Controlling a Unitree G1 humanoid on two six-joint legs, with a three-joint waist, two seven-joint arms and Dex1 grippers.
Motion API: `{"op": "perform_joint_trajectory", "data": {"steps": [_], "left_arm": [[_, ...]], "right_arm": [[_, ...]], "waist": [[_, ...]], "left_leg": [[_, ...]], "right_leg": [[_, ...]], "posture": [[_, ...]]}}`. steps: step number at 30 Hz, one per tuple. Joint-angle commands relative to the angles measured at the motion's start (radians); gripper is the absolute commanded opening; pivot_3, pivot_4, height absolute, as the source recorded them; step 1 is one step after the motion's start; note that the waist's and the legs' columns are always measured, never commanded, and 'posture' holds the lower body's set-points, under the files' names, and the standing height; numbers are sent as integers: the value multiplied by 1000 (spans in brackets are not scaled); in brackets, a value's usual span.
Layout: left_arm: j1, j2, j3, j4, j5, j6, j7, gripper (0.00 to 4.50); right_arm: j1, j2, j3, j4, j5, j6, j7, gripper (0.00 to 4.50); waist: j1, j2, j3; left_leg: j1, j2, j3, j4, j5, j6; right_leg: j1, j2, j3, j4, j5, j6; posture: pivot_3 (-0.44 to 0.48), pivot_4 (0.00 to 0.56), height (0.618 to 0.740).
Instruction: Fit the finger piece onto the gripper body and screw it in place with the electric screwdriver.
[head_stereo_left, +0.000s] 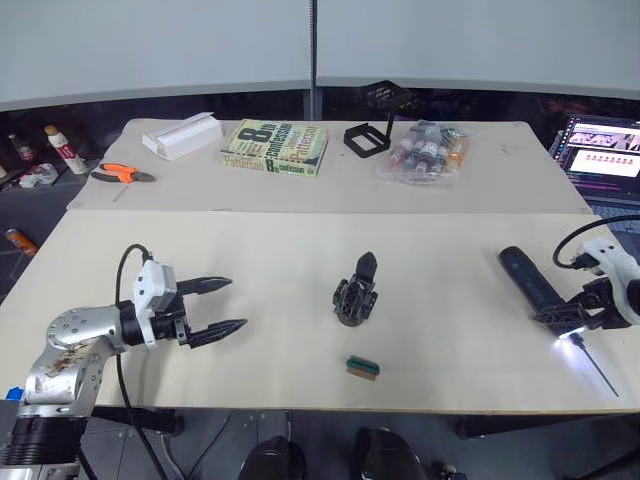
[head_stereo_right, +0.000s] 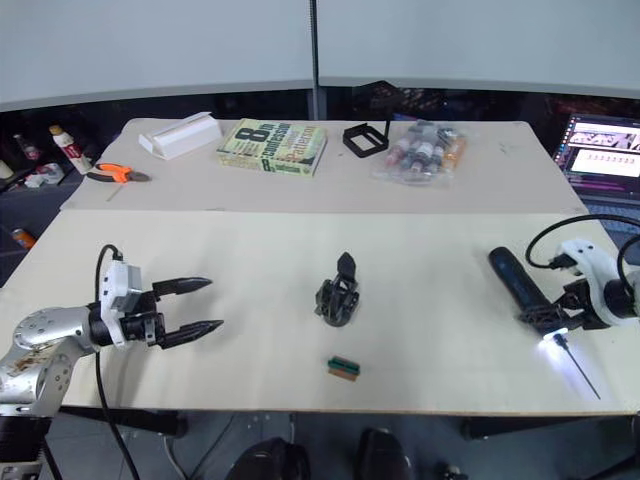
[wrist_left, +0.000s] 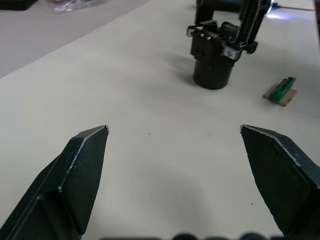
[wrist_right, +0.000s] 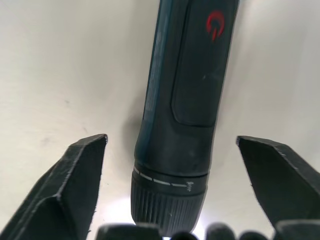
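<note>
Right end effector (wrist_right: 170, 145): wide open astride the electric screwdriver (head_stereo_left: 530, 280), near the surface's right edge; close squarely on the barrel.
Left end effector (head_stereo_left: 225, 305): open, empty.

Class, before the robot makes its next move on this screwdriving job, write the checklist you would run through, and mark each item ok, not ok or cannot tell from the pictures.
1. Right gripper fingers straddle the screwdriver, open, not yet closed: ok.
2. Screwdriver lies flat on the table, light on at its tip: ok.
3. Gripper body stands upright mid-table: ok.
4. Left gripper open, holding nothing: ok.
5. Finger piece already seated on the body: cannot tell.
6. Small green block lies apart from the body, in front of it: ok.
</note>
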Motion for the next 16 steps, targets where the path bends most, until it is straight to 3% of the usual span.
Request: {"op": "perform_joint_trajectory", "data": {"steps": [1,5,10,16], "left_arm": [[12,32,48,-5,27,-39,16,4500],[43,60,85,19,55,-82,21,4500],[129,52,122,22,90,-148,51,4500],[233,-14,165,-50,109,-257,127,4500]], "right_arm": [[102,-9,-256,-172,152,-201,96,4441],[297,79,-446,-413,274,-375,197,4441],[452,279,-476,-658,335,-576,196,4441],[464,443,-417,-614,252,-883,183,4441]], "waist": [[0,0,0],[0,-1,0],[-1,-3,-1],[0,-4,0]], "left_leg": [[0,0,0,0,0,0],[4,1,1,-1,1,-1],[7,2,1,-2,0,-2],[7,1,1,-2,0,-3]], "right_leg": [[0,0,0,0,-1,1],[4,1,0,0,-4,7],[5,1,1,0,-4,6],[5,1,2,0,-3,3]], "posture": [[0,150,740],[0,150,740],[0,150,740],[0,150,740]]}}
